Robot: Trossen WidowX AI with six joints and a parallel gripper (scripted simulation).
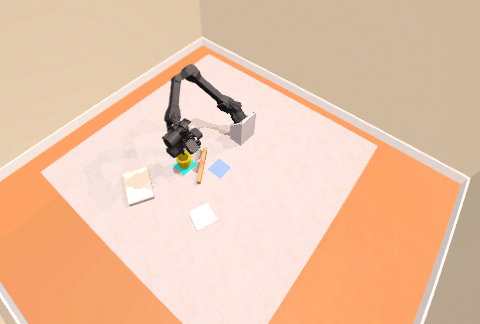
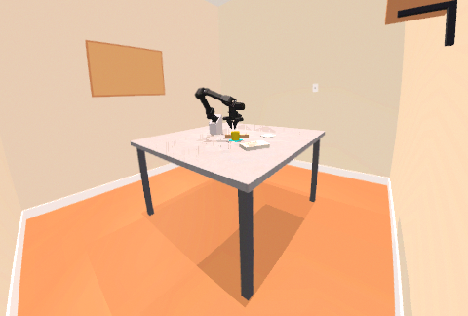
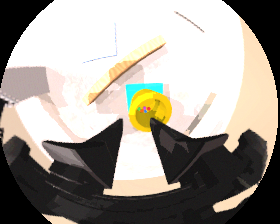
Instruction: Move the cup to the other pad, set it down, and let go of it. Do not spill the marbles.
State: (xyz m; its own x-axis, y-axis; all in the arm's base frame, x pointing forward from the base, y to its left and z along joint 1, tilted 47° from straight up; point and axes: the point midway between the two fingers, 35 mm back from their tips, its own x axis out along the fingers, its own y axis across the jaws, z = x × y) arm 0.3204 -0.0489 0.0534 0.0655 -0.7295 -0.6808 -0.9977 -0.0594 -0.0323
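Note:
The yellow cup (image 1: pixel 184 161) (image 2: pixel 235 136) (image 3: pixel 166 106) stands upright on the cyan pad (image 1: pixel 185 172) (image 3: pixel 133 89). Several small coloured marbles (image 3: pixel 145 109) lie inside it. The blue pad (image 1: pixel 219 168) lies bare across the wooden bar from the cup. My gripper (image 2: pixel 233 127) (image 3: pixel 136 121) is partly open, with nothing between its fingers. It hangs just above the cup. In the wrist view its right fingertip overlaps the near rim and its left fingertip is off to the left of the cup; whether a finger touches the rim I cannot tell.
A wooden bar (image 1: pixel 202 166) (image 3: pixel 125 64) lies between the two pads. A pale book-like slab (image 1: pixel 138 186) (image 2: pixel 254 145) lies on the cup's other side. A white square (image 1: pixel 202 216) (image 2: pixel 267 136) lies farther out. A grey panel (image 1: pixel 243 130) (image 2: pixel 215 126) stands at the arm's base.

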